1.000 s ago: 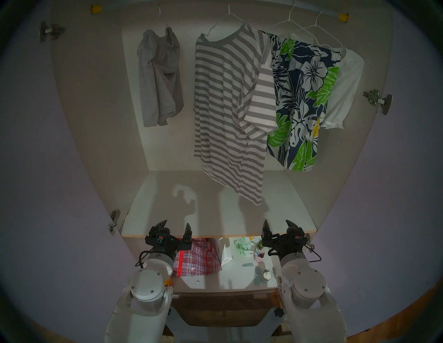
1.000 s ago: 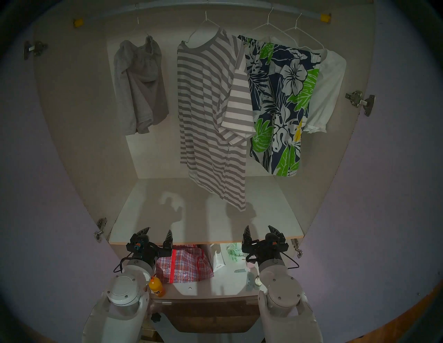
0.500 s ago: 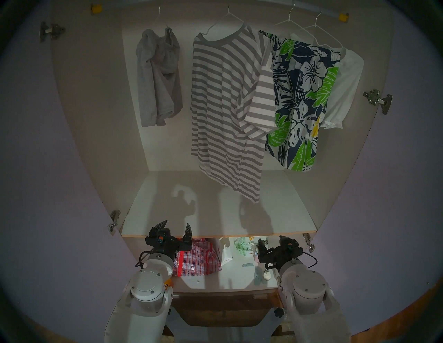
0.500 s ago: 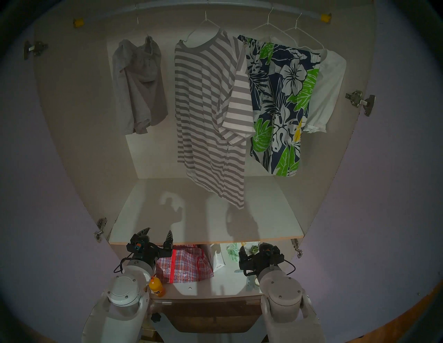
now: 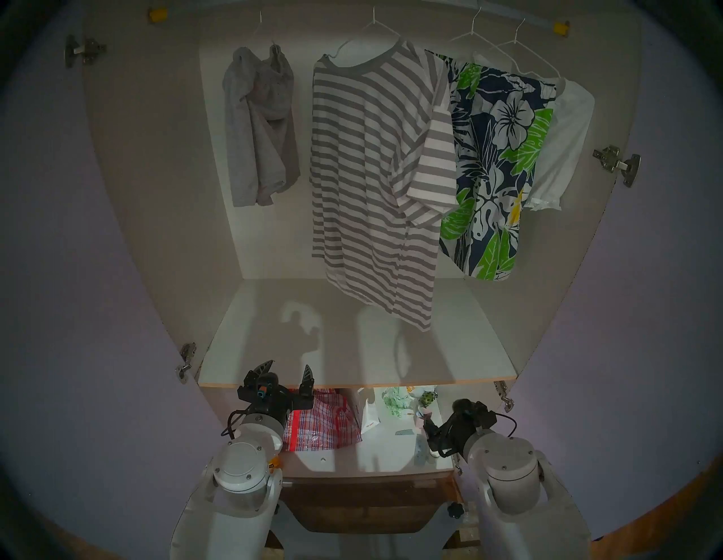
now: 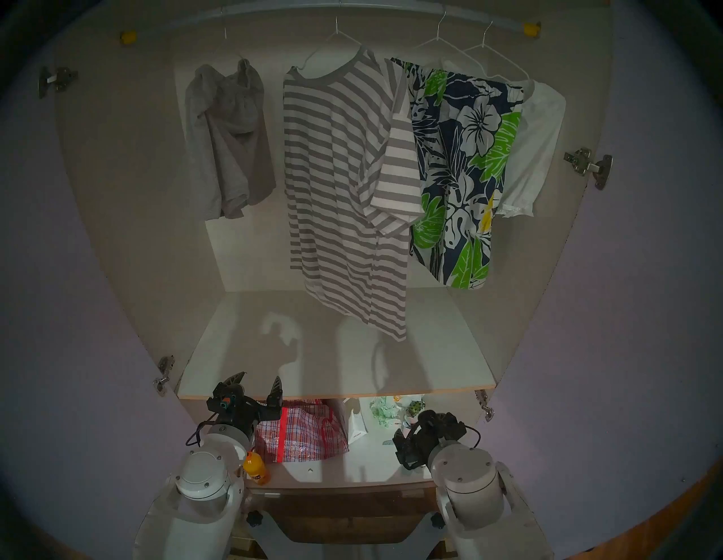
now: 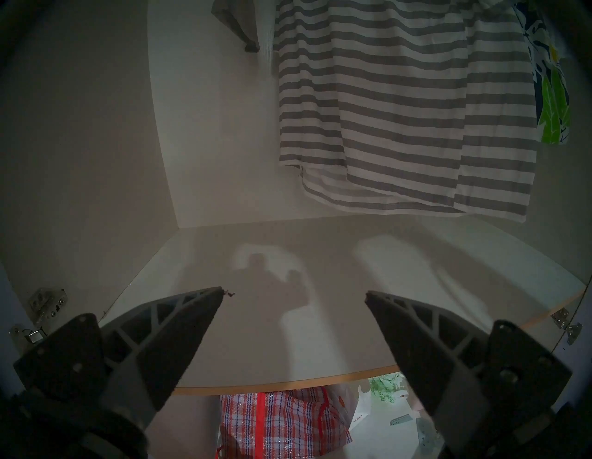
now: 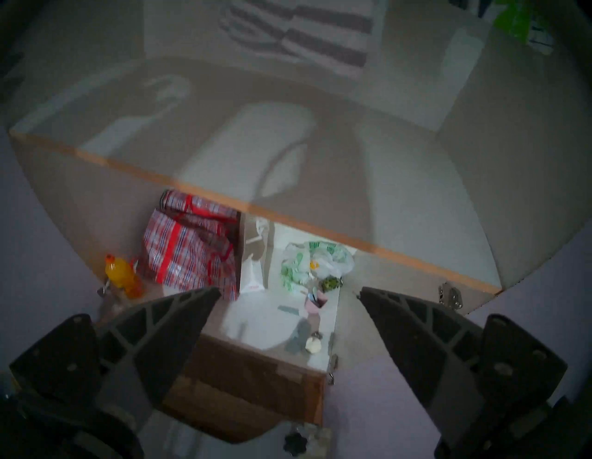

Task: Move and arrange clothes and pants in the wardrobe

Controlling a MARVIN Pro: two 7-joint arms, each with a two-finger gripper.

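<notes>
Up on the rail (image 5: 508, 17) hangs everything: the grey shorts (image 5: 260, 129) alone at the left, the striped T-shirt (image 5: 371, 168) in the middle overlapping the floral shorts (image 5: 493, 164), and the white top (image 5: 567, 133) tucked behind those at the right. Both arms sit low at the shelf (image 5: 274, 332) edge, holding nothing; the left gripper (image 7: 293, 293) has its fingers spread wide, and so does the right gripper (image 8: 290, 293) (it points down toward the clutter below). I'd say the hanging looks done, or a pause between moves; any next step means reaching up to space the crowded right-hand hangers
</notes>
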